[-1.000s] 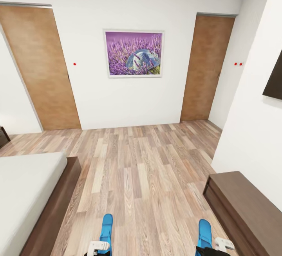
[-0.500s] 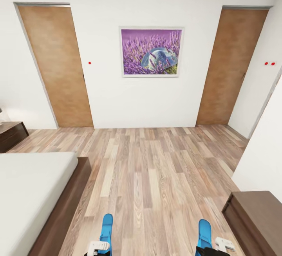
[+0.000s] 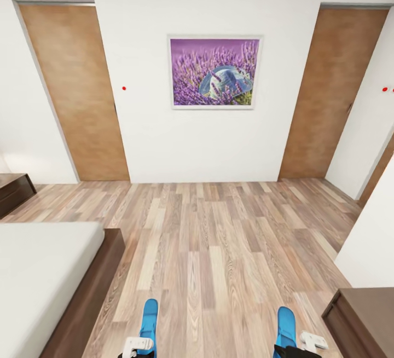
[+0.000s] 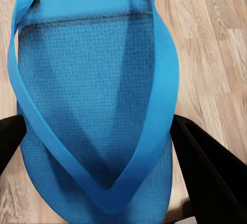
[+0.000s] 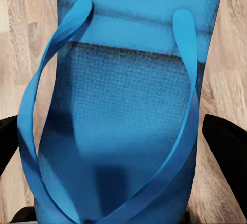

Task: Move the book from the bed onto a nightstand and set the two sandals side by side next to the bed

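**Both grippers carry a blue sandal across the bedroom**

Left gripper [image 4: 98,147] is clamped on one blue flip-flop [image 4: 92,100], its dark fingers [image 4: 206,167] pressed against the sole's edges above the wood-plank floor [image 4: 216,39]. Right gripper [image 5: 118,147] grips the other sandal [image 5: 128,111] the same way. From the head, both sandals poke up at 6 o'clock. The bed [image 3: 44,281] lies at 8 o'clock, a nightstand [image 3: 13,191] at 9, a dark bench [image 3: 364,319] at 4. Two brown doors [image 3: 76,90] flank a lavender picture [image 3: 214,72] at 12. No writing is readable.
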